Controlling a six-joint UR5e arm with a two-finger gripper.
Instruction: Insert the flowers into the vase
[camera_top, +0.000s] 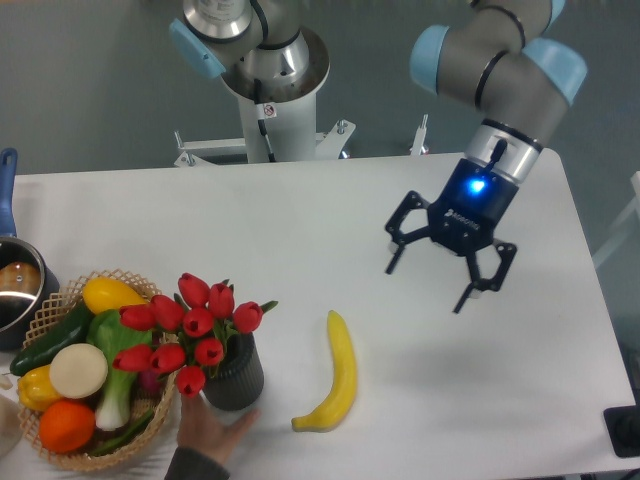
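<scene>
White tabletop (300, 230), plain and matte. Sitting on it: dark grey vase (236, 375) near the front edge, wicker basket (60, 300) of veg close to its left side, yellow banana (335, 375) just right of it, steel pot (18, 290) at the far left

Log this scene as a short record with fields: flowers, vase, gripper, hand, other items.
flowers: red tulips already standing in the vase, heads leaning left over the basket
vase: dark grey, ribbed, upright near the table's front edge
gripper: open, empty, hanging above the table to the right, well apart from the vase
hand: a person's hand touching the vase base
other items: banana right of the vase; wicker basket of vegetables to its left; pot at far left
</scene>
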